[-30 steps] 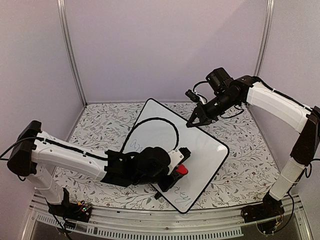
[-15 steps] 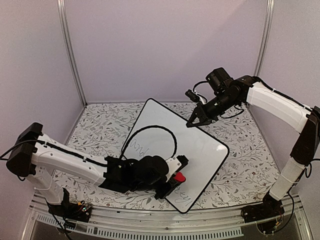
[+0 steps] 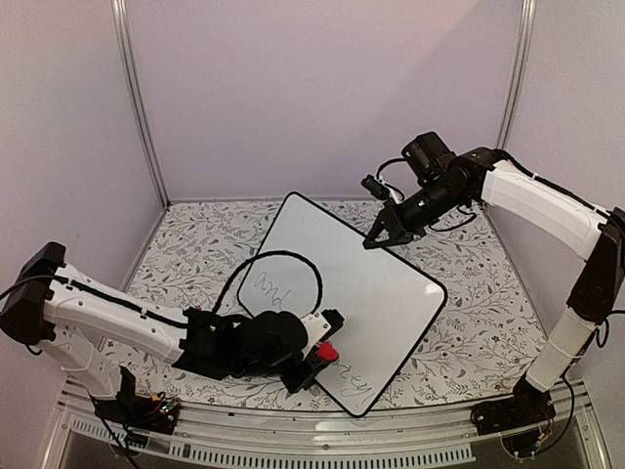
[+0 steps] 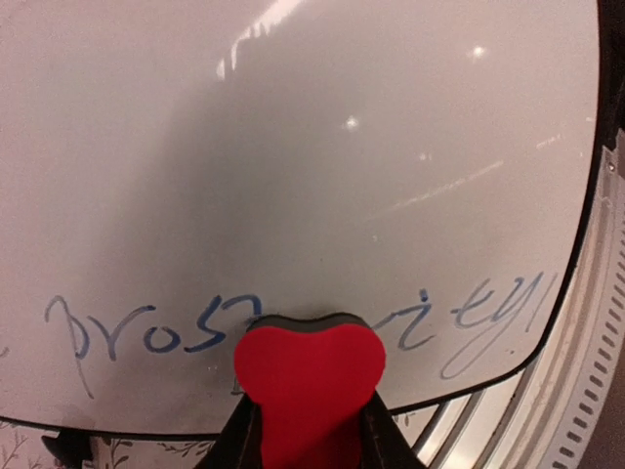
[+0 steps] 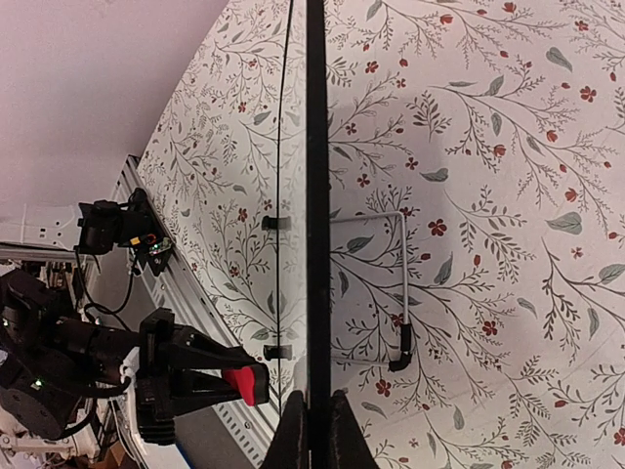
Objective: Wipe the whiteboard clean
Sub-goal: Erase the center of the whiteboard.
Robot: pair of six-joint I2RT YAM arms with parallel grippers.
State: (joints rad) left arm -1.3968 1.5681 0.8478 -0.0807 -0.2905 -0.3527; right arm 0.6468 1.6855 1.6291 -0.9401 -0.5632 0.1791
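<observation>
left wrist shows left claw point(image 4: 311, 435) clamped on red eraser point(image 4: 311, 371) just off whiteboard point(image 4: 293, 147); right claw point(image 5: 314, 430) pinches its rim.

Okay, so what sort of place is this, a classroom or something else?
Probably a robot test cell, not a classroom: plain walls and metal corner posts box in a floral-covered table, a left arm and right arm are bolted at its near edge, with a whiteboard between them.

My top camera looks down from high behind over the whole tabletop point(image 3: 195, 244). My left wrist view hugs the whiteboard point(image 4: 293, 147) face; my right wrist view sights along its edge.
</observation>
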